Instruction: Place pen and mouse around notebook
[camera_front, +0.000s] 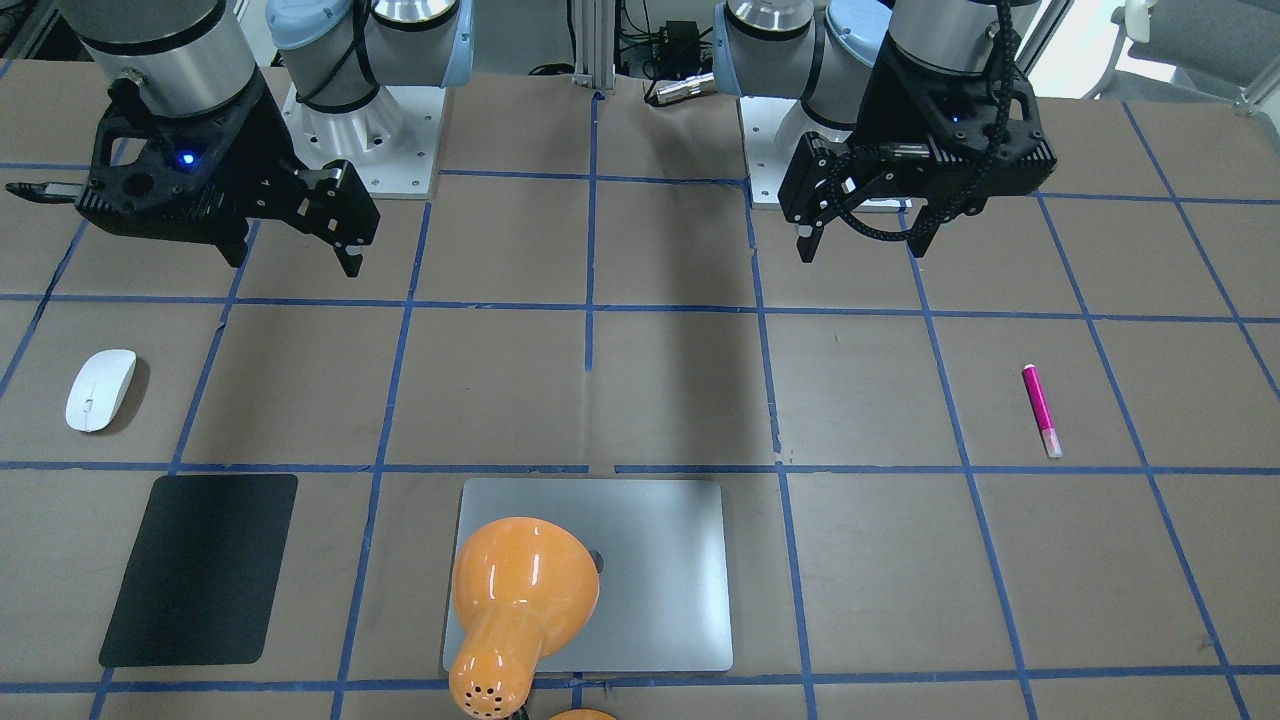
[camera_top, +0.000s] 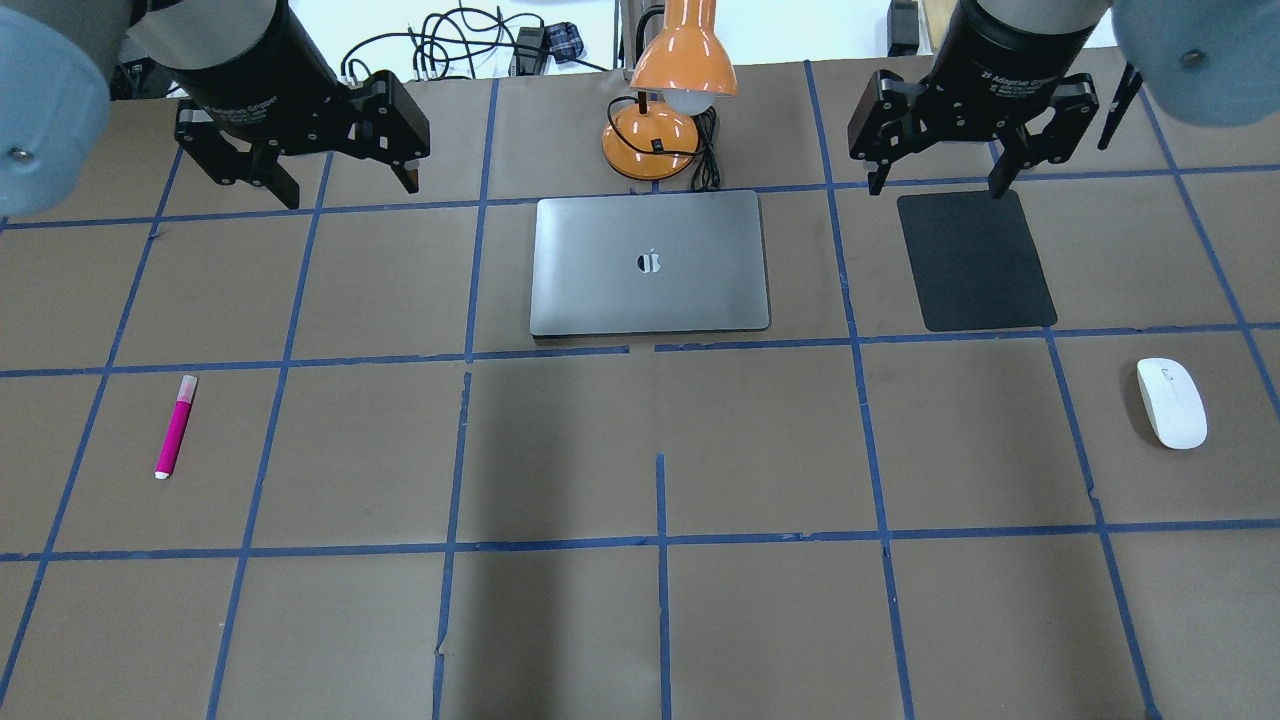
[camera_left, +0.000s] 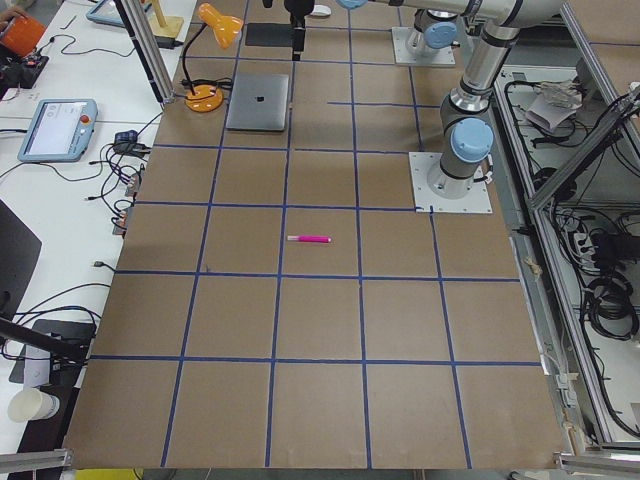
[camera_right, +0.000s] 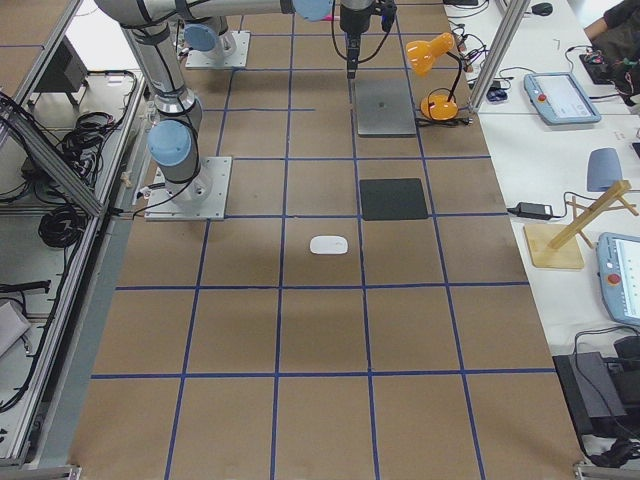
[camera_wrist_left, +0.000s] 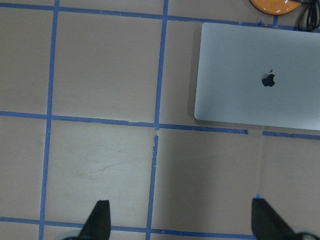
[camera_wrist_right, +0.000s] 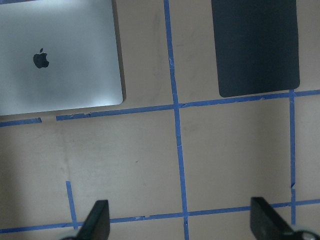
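Spreading under everything: brown bench (camera_top: 560, 620), being split into squares by blue tape (camera_top: 473, 290). Lying closed and flat at the far middle, logo up: notebook (camera_top: 650, 262). Standing just past its far edge: orange lamp (camera_top: 686, 55), shade leaning toward the notebook. Lying to the notebook's right, apart from it: black mat (camera_top: 975, 262). Resting on the robot's far right, nearer the robot than the mat and well apart from the notebook: mouse (camera_top: 1171, 402), touching only the bench. Lying on the robot's far left, likewise well apart from the notebook: pen (camera_top: 176, 425), pale cap pointing away from the robot. Hanging in the air over the bench's left half, empty, fingers spread wide apart: left tool (camera_top: 350, 192). Hovering on the right side, over the mat's far edge as seen from overhead, also gaping wide and empty: right tool (camera_top: 937, 188).
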